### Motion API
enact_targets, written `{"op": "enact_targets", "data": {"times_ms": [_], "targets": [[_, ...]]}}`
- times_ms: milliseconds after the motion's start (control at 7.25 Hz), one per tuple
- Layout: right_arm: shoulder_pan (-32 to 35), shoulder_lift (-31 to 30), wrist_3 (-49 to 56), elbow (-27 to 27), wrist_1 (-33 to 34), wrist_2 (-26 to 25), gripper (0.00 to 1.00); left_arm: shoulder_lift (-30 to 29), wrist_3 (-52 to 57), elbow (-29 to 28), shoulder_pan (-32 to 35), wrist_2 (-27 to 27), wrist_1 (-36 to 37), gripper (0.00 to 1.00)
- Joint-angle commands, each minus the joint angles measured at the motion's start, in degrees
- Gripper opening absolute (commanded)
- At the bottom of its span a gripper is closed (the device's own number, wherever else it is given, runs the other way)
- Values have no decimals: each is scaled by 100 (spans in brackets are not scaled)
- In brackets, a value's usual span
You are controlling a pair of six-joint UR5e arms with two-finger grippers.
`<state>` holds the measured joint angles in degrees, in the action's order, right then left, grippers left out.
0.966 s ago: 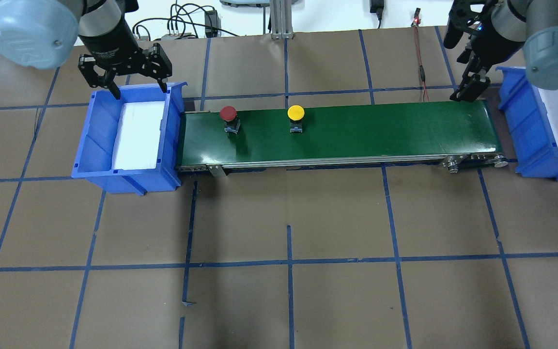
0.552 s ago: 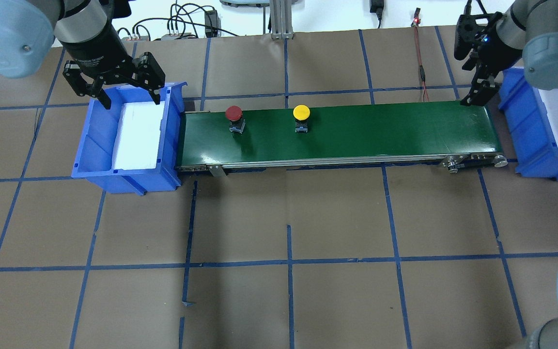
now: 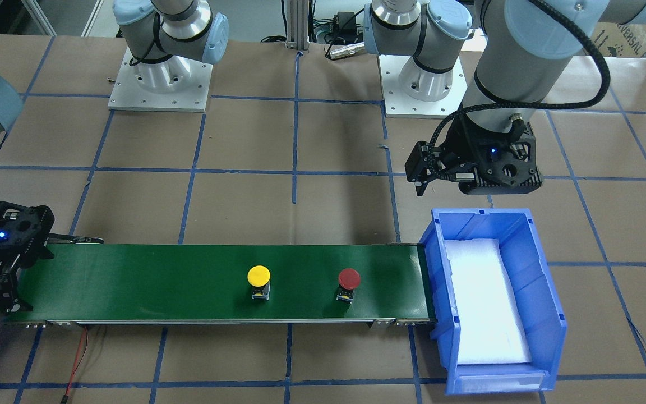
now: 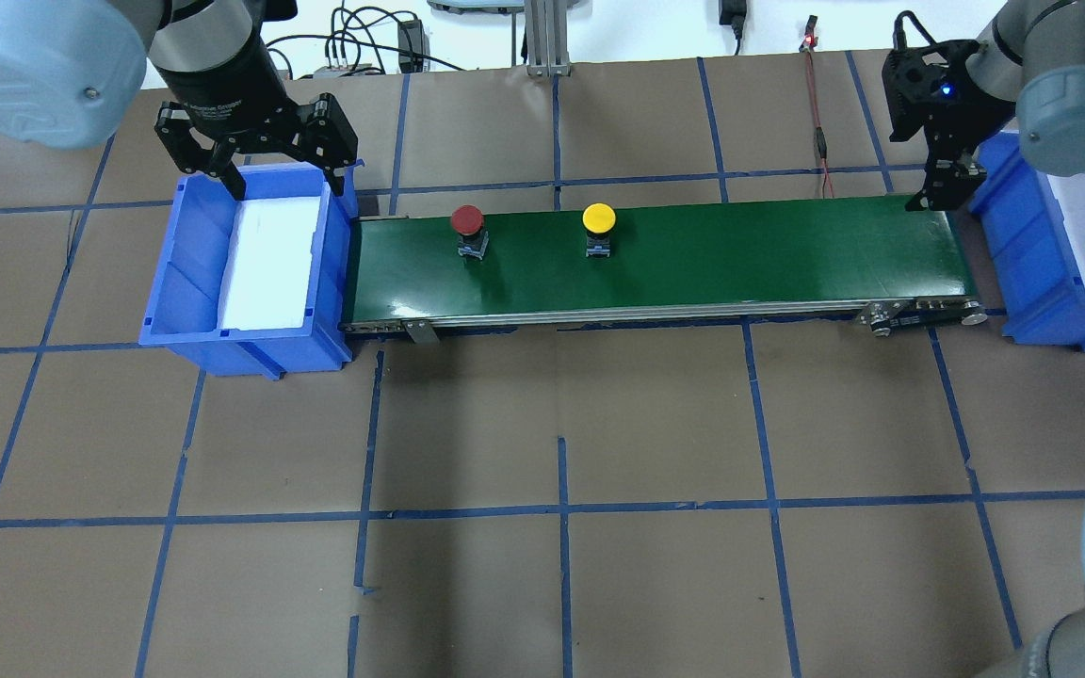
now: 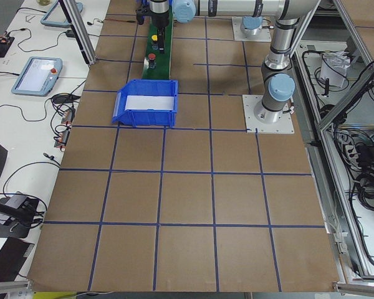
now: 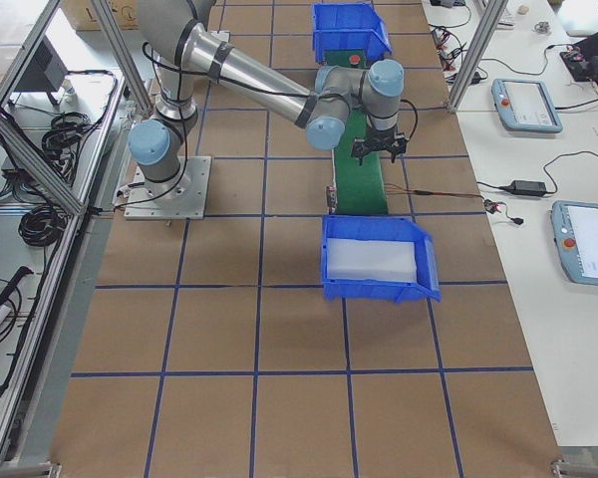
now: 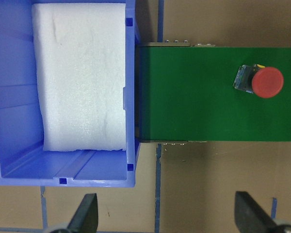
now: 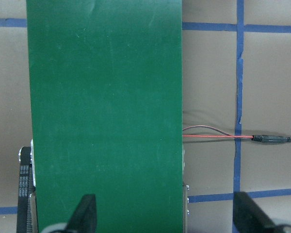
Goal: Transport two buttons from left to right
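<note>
Two buttons stand on the green conveyor belt (image 4: 740, 254). The red button (image 4: 468, 221) (image 3: 349, 278) (image 7: 267, 81) is near the belt's left end, and the yellow button (image 4: 599, 218) (image 3: 258, 275) is a little further right. My left gripper (image 4: 286, 185) (image 7: 167, 218) hangs open over the far rim of the left blue bin (image 4: 175, 282), holding nothing. At the belt's right end, over its far corner, my right gripper (image 4: 938, 193) (image 8: 166, 216) is open and empty too. Neither gripper touches a button.
The left bin holds a white foam pad (image 4: 265, 264). A second blue bin (image 4: 1023, 282) stands past the belt's right end. A red wire (image 4: 817, 122) lies on the brown table behind the belt. Blue tape lines grid the table.
Both buttons have travelled a short way to the right along the belt. The right gripper has lowered at the belt's end. The left gripper has risen a little over the bin's rim.
</note>
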<state>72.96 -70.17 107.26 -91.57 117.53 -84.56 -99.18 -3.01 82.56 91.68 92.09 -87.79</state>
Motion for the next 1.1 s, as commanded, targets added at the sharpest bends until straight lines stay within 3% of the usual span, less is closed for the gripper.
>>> {"op": "enact_targets", "data": {"times_ms": [0,276,966], "targets": [[17,-14,58,-10,-10,-34,100,108,11,66,-27,-51,16,100],[26,-14,41,25,-300,-52,100,-40,-24,-38,-71,-51,69,100],[87,-14,23,95,-301,-271,100,48,-24,67,-97,-7,60,100]]}}
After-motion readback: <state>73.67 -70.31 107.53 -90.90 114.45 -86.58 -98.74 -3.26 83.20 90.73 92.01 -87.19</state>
